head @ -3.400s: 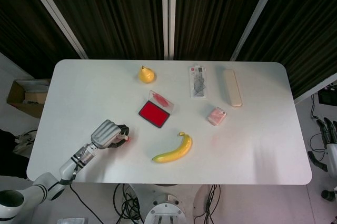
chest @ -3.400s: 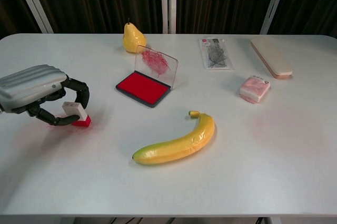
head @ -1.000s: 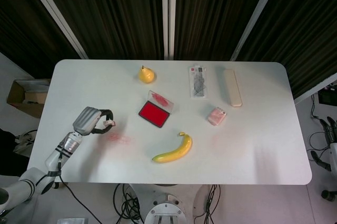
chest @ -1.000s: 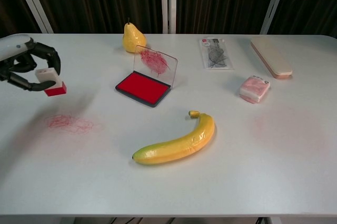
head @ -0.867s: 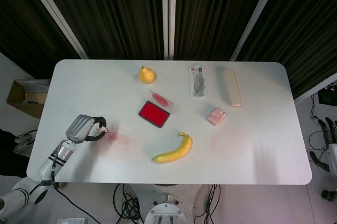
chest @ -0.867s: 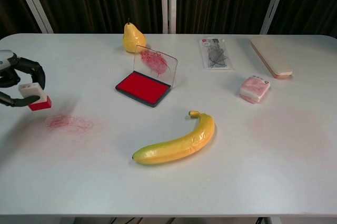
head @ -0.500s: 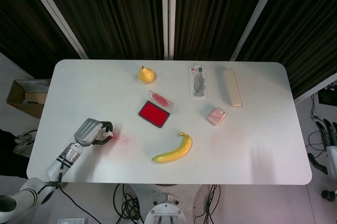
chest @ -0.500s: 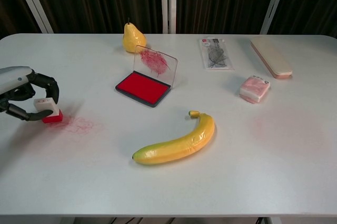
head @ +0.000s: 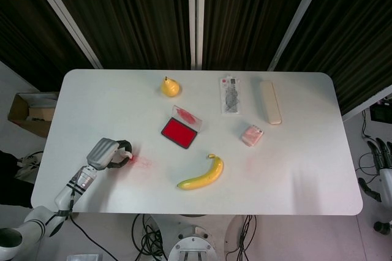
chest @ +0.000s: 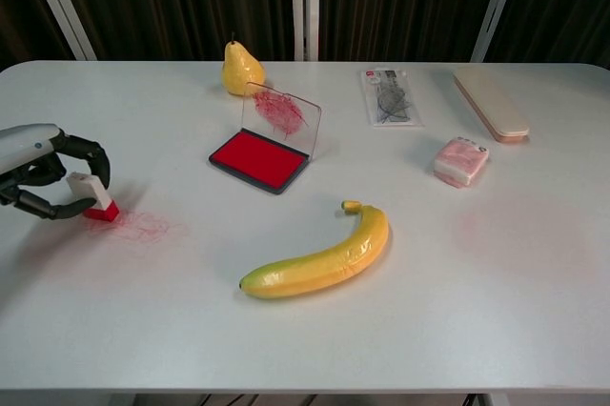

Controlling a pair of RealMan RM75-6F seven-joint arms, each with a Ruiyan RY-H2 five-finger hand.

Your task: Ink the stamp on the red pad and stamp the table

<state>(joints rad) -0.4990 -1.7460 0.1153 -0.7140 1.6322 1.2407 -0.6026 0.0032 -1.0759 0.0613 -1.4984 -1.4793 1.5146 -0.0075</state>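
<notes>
My left hand (chest: 43, 170) (head: 105, 154) is at the table's left front part and pinches the stamp (chest: 94, 196) (head: 125, 157), a small white block with a red base. The stamp's red base sits on the tabletop, tilted, at the left end of a smeared red ink mark (chest: 143, 227) (head: 143, 162). The red ink pad (chest: 258, 158) (head: 179, 132) lies open near the table's middle, its clear lid (chest: 284, 116) stained red and standing up. My right hand (head: 383, 157) hangs off the table's right edge, fingers spread, holding nothing.
A banana (chest: 325, 255) lies in front of the pad. A pear (chest: 241, 69) stands behind it. A packaged item (chest: 390, 97), a beige case (chest: 490, 102) and a pink wrapped block (chest: 461, 160) lie on the right. Faint pink stains (chest: 505, 230) mark the right side.
My left hand lifted the stamp off the table, leaving the red mark, swung left, then came back down and set the stamp at the mark's left end.
</notes>
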